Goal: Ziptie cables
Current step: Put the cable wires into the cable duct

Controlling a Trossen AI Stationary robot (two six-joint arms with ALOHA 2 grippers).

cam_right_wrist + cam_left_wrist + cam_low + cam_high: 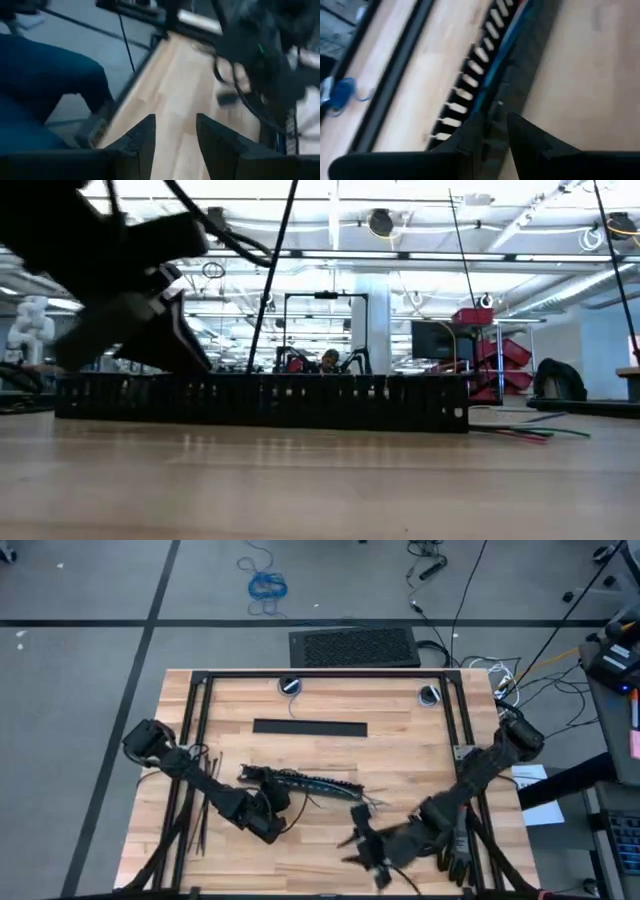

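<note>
Overhead view straight down, low view level across table (400,755), wrist views close above tabletop

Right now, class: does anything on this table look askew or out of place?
Yes. The cables lie slanted across the table, unlike the long black bar lying square to its edge. The left gripper sits at their end; the right gripper is nearby.

You had the table (320,480) running level across the bottom, with a long black slotted bar (262,402) lying across it. A blurred dark arm (120,290) hung at upper left, perhaps just above the bar's end. Thin coloured wires (525,433) lay right of the bar. A person (329,361) sat far behind.
</note>
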